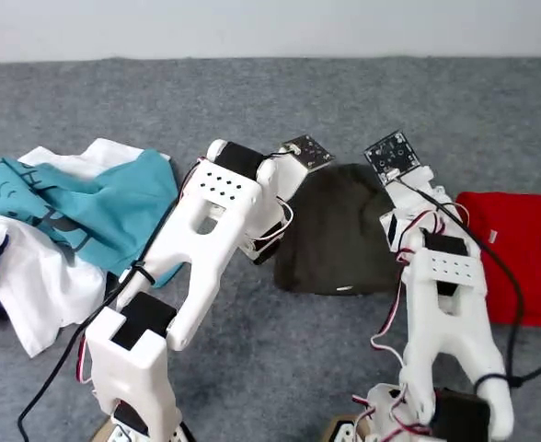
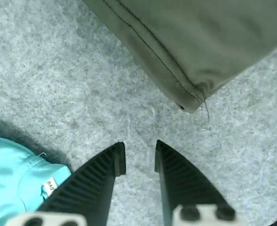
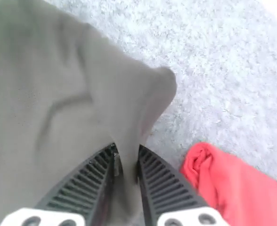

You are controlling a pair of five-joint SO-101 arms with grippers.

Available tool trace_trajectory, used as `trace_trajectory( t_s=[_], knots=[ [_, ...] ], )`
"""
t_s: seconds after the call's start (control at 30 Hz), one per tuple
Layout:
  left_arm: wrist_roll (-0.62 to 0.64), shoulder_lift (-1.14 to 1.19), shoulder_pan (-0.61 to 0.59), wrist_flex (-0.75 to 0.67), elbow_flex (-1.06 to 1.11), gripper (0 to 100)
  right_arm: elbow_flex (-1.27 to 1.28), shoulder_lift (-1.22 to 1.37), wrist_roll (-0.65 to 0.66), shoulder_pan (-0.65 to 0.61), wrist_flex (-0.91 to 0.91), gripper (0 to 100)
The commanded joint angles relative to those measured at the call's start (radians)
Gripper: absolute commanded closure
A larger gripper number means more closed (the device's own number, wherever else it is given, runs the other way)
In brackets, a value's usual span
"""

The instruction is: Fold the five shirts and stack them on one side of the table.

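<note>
A dark olive shirt (image 1: 339, 230) lies partly folded in the middle of the grey table. My right gripper (image 3: 126, 165) is shut on a pinched-up fold of the olive shirt (image 3: 58, 108) at its right edge. My left gripper (image 2: 139, 157) hovers open over bare carpet just beside a hemmed corner of the olive shirt (image 2: 190, 42). A folded red shirt (image 1: 514, 253) lies at the right; the red shirt (image 3: 228, 188) also sits beyond my right fingers. A teal shirt (image 1: 86, 207) lies on white shirts (image 1: 31, 276) in a heap at the left.
The grey carpet surface (image 1: 280, 101) stretches bare behind the shirts. A teal hem with a label (image 2: 16, 181) lies close to my left gripper. Black cables (image 1: 59, 359) run along both arms near the front edge.
</note>
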Motion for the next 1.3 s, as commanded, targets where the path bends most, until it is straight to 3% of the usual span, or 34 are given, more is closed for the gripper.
trace_trajectory(
  t_s=[0.0, 0.07, 0.17, 0.3, 0.43, 0.67, 0.93, 1.27],
  knots=[
    [-0.009, -0.057, 0.005, 0.012, -0.03, 88, -0.032, 0.108, 0.009, 0.041, -0.091, 98.3],
    [-0.009, -0.057, 0.006, 0.008, -0.01, 88, -0.034, 0.179, 0.009, 0.059, -0.15, 96.9],
    [-0.012, -0.057, 0.006, -0.015, 0.042, 88, -0.06, 0.254, 0.009, 0.074, -0.185, 86.0],
    [-0.011, -0.057, 0.005, -0.037, 0.065, 88, -0.138, 0.231, 0.009, 0.071, -0.022, 74.5],
    [-0.011, -0.057, 0.005, -0.037, 0.065, 88, -0.204, 0.13, 0.009, 0.068, 0.176, 73.7],
    [-0.011, -0.057, 0.005, -0.037, 0.065, 88, -0.184, 0.036, -0.058, 0.07, 0.337, 73.7],
    [-0.011, -0.057, 0.005, -0.034, 0.065, 88, -0.035, 0.084, -0.117, 0.082, 0.153, 73.7],
    [-0.011, -0.057, 0.005, -0.035, 0.065, 88, -0.046, 0.315, -0.115, 0.065, 0.004, 73.9]
  ],
)
